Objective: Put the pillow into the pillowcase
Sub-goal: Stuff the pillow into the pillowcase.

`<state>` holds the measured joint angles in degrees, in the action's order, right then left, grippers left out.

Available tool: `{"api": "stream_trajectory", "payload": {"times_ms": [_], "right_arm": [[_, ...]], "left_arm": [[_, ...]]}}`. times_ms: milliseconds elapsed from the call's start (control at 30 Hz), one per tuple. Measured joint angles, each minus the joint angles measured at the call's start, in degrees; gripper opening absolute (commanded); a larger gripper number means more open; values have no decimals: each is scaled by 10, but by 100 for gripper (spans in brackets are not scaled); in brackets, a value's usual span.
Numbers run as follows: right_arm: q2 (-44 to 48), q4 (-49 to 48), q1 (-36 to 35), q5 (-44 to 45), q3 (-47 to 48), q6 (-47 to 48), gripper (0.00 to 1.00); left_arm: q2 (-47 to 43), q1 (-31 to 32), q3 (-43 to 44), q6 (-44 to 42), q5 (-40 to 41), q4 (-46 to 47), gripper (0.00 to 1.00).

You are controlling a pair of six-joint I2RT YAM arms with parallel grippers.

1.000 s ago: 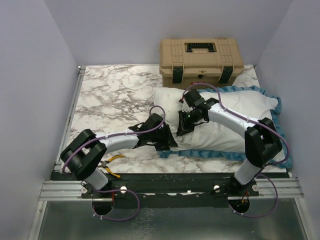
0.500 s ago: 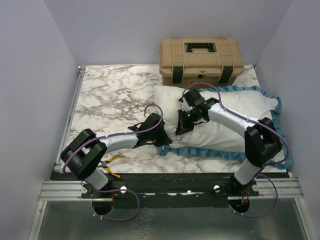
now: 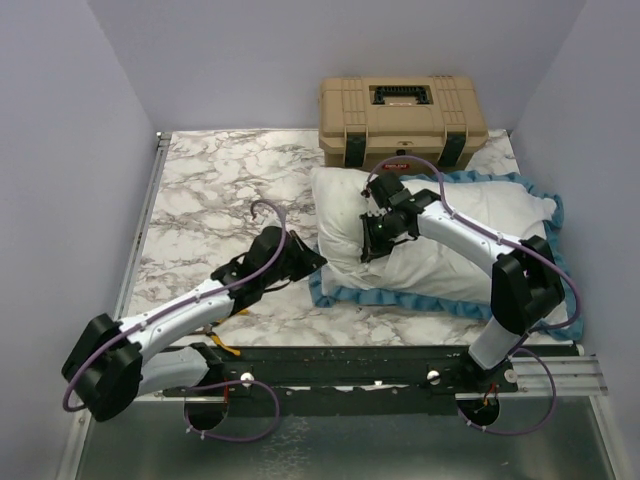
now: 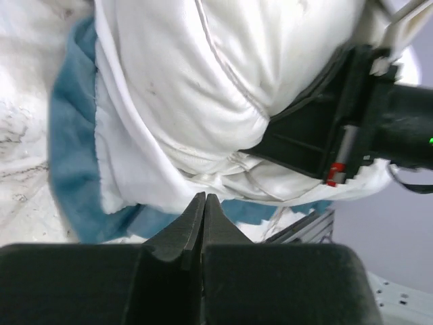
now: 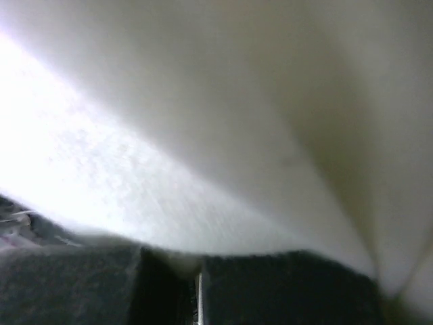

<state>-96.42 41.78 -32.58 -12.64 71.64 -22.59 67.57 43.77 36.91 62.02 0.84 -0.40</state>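
Note:
The white pillow (image 3: 430, 265) lies at the right of the table, on the pillowcase (image 3: 400, 298), whose blue frilled edge shows around it. My right gripper (image 3: 372, 248) is shut, pinching white fabric at the pillow's left end. In the right wrist view white cloth (image 5: 237, 122) fills the frame above that gripper (image 5: 197, 261). My left gripper (image 3: 312, 262) is shut and empty, just left of the frill. The left wrist view has its jaws (image 4: 204, 198) pressed together, with the pillow (image 4: 203, 68) and frill (image 4: 67, 162) beyond them.
A tan hard case (image 3: 403, 122) stands at the back edge, close behind the pillow. The marble tabletop (image 3: 220, 190) spreads to the left. A yellow-handled tool (image 3: 227, 349) peeks out under my left arm at the front rail. Walls close in on both sides.
My left gripper closed with nothing in it and drew back left, off the pillowcase edge; its arm swung low to the left. My right gripper shifted slightly away with the pillow's end.

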Motion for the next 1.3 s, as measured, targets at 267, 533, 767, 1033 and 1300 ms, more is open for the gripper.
{"api": "stream_trajectory", "payload": {"times_ms": [267, 533, 767, 1033, 1300], "right_arm": [[-10, 43, -7, 78, 17, 28, 0], [-18, 42, -10, 56, 17, 24, 0], [-30, 31, 0, 5, 17, 8, 0], [-31, 21, 29, -47, 12, -1, 0], [-36, 11, 33, -66, 6, 0, 0]], "left_arm": [[-78, -20, -33, 14, 20, 36, 9], [49, -5, 30, -1, -32, 37, 46], [143, 44, 88, 22, -45, 68, 19], [180, 51, 37, 81, -10, 93, 44], [232, 51, 8, 90, 7, 119, 52]]}}
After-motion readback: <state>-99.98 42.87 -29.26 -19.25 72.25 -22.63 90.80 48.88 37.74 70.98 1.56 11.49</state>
